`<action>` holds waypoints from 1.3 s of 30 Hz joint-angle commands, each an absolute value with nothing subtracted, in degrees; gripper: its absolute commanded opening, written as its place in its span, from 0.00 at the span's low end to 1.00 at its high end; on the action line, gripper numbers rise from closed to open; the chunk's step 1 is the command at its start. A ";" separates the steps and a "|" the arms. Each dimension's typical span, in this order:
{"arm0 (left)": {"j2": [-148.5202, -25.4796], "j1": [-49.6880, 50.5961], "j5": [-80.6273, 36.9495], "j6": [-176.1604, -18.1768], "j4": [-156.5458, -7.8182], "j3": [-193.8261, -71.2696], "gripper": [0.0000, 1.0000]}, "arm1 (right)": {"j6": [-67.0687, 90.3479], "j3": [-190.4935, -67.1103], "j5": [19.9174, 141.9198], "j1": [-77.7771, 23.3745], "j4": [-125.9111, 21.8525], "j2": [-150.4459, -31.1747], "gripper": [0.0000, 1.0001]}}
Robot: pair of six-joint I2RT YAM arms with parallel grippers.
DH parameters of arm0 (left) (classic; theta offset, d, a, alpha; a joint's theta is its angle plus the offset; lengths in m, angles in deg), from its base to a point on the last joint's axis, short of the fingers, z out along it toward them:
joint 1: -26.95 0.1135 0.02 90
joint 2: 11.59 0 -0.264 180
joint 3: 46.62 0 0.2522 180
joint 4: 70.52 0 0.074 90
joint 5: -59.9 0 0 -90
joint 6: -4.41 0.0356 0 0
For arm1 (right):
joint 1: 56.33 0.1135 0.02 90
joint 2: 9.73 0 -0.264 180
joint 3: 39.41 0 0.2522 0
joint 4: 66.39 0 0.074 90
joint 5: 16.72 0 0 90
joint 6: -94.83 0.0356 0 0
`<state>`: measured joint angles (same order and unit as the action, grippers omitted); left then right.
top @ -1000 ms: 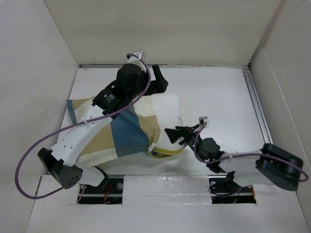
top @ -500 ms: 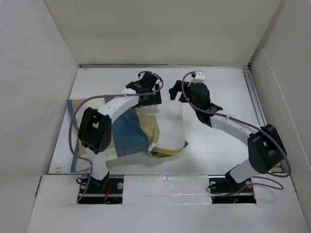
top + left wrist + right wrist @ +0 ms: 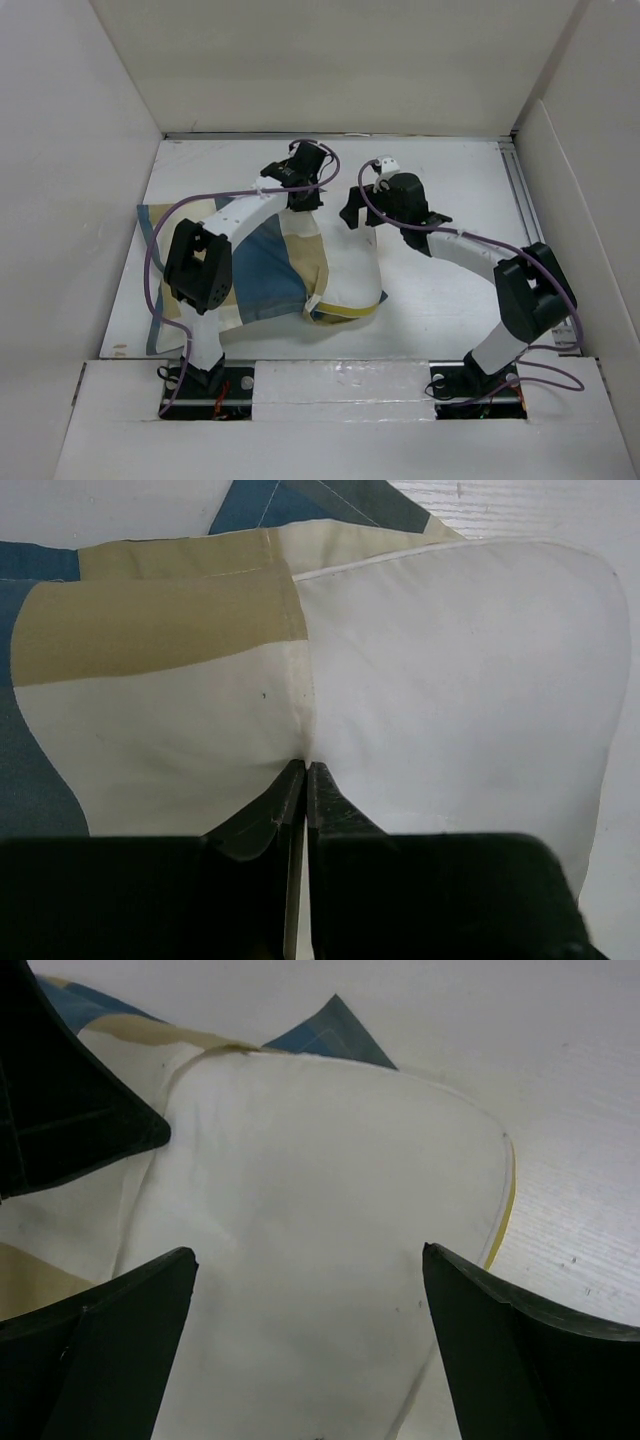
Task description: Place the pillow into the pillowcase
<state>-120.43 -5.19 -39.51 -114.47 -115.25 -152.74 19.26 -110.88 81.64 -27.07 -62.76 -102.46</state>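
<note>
The checked blue, tan and cream pillowcase lies left of centre, with its open hem facing right. The white pillow sticks halfway out of that opening, its yellow piped edge showing. My left gripper is shut at the far end of the opening, its tips pinching the puckered hem where it meets the pillow. My right gripper hovers open just above the pillow's bare far corner, with nothing between its fingers. From above, the left gripper and the right gripper are close together.
The white table is boxed in by tall white walls at the back and both sides. A metal rail runs along its right edge. Both arms' purple cables loop over the work area.
My left gripper has gone from open to shut on the pillowcase hem. The right arm swung from the near side to the far end, then drew closer to the pillow.
</note>
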 commanded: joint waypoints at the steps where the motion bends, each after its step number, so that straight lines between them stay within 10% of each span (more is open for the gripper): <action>1: -119.26 -5.30 -37.93 -111.53 -114.61 -156.17 0.00 | 15.99 -113.64 80.23 -27.76 -72.55 -103.33 1.00; 9: -112.59 -5.30 -27.05 -109.14 -113.30 -156.27 0.00 | 6.07 -118.54 92.68 -31.36 -75.59 -109.82 1.00; 18: -103.09 3.83 2.05 -114.24 -90.28 -136.43 0.00 | 3.51 -130.25 136.47 -42.18 -61.15 -121.00 1.00; 27: -105.28 5.68 8.04 -116.61 -84.99 -135.09 0.00 | -17.15 -139.74 148.40 -40.07 -25.38 -127.42 1.00; 39: -106.43 5.68 9.63 -118.37 -82.26 -135.61 0.00 | 3.06 -126.66 125.06 -26.89 -46.28 -128.12 0.98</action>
<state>-107.47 5.85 7.02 -117.07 -88.47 -133.89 -1.76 -129.59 131.08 -31.33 -41.75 -126.85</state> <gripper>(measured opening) 0.003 0.988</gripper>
